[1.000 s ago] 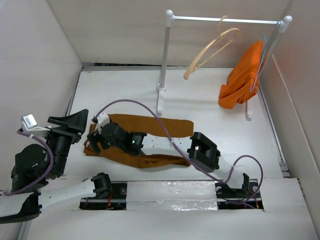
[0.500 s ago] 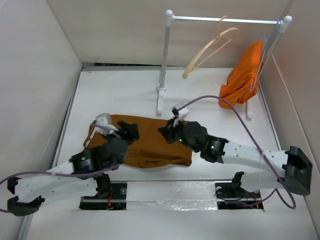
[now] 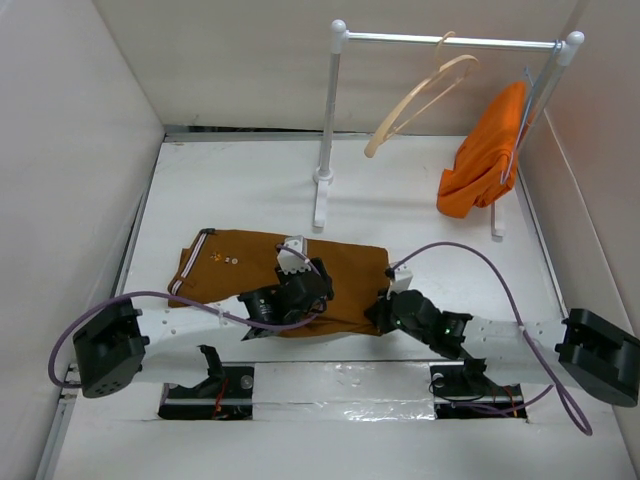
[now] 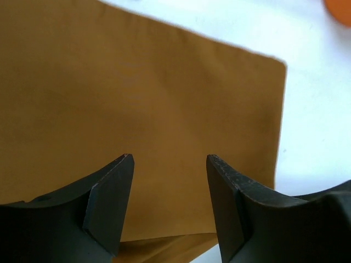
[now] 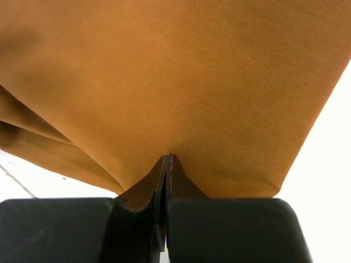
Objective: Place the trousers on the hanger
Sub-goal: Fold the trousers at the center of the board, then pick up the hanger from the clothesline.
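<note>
Now shifts both arms toward the hem end of the trousers (image 3: 240, 262): pinches cloth at the near hem corner with the right gripper (image 5: 166, 164), holds the left gripper (image 4: 170, 161) spread over the middle. Leaves the trousers flat on the bench (image 3: 420, 220), well apart from the hanger (image 3: 405, 100); probably prepares a lift.

Left wrist view: rust-brown fabric trousers (image 4: 137, 98) run off the top and left edges. Bright orange garment (image 4: 341, 6) is only a sliver at the corner.

Right wrist view: trousers cut by the top and left edges. The fold nipped in the black right gripper (image 5: 167, 160) vanishes between its fingers.

Top view: small pale buttons (image 3: 221, 259) too small to count. Trousers' near edge partly hidden under both arms.
</note>
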Available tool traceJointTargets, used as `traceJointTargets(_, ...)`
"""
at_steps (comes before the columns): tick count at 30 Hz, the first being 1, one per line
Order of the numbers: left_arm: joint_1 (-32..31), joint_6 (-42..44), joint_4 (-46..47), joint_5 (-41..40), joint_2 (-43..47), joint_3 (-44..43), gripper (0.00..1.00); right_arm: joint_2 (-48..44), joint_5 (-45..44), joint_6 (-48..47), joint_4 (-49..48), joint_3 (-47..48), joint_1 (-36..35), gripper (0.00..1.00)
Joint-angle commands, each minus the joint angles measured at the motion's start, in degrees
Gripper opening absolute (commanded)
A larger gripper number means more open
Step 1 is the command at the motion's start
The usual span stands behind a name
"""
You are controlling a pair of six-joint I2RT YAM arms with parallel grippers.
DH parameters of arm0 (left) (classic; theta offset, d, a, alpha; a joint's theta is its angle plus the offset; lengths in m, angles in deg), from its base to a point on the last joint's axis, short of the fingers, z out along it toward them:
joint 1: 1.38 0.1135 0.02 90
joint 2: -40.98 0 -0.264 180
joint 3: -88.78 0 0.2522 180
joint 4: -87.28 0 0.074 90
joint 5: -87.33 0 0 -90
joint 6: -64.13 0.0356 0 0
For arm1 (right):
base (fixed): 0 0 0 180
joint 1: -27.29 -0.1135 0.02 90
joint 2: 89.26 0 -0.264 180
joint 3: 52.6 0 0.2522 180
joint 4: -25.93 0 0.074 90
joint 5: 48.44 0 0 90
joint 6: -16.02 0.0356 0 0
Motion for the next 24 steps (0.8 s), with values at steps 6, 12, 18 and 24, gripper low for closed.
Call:
traceJointTargets(6, 0.4, 0.5, 7.5, 4.2, 2.0, 4.0, 0.38, -20.9, -7.7, -2.8, 16.8, 7.8, 0.2, 0.21)
traceJointTargets(12, 0.4, 8.1, 7.9, 2.3, 6.3, 0.3, 0.15, -25.1, -8.6, -19.3, 23.5, 28.9, 12.1, 0.51)
traceJointTargets(18, 5.6, 20.7, 5.5, 4.1, 7.5, -9.4, 0.00, -7.9, 8.0, -26.7, 22.2, 52.1, 32.0, 0.00)
traceJointTargets(24, 9.7, 24.1, 13.2, 9.1, 9.9, -6.1, 0.00, 12.0, 18.6, -23.8, 24.2, 73.1, 39.1, 0.85)
